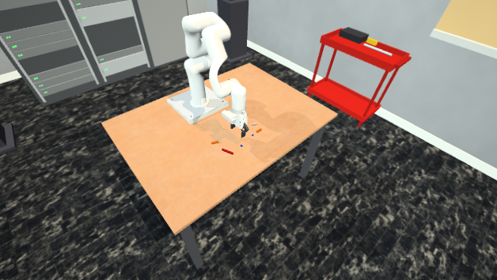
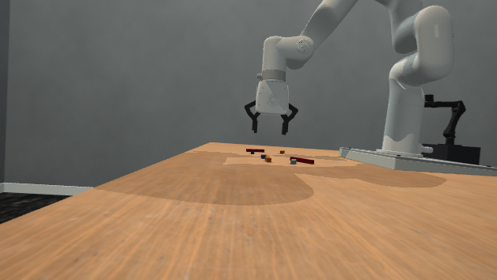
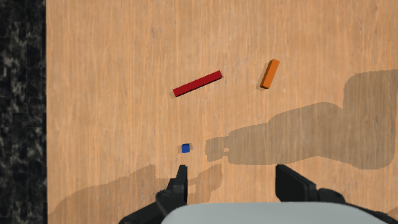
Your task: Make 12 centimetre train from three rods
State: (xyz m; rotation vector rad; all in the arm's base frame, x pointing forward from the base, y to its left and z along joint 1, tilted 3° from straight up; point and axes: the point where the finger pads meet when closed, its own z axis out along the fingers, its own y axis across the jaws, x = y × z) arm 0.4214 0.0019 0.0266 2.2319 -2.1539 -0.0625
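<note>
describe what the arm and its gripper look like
The arm is glossy white with rounded, tube-like links, a grey band near the wrist and a round patterned mark on one joint. The gripper has a pale, boxy body and two black, angular, jointed fingers with flat pads. No cable or sleeve shows.
</note>
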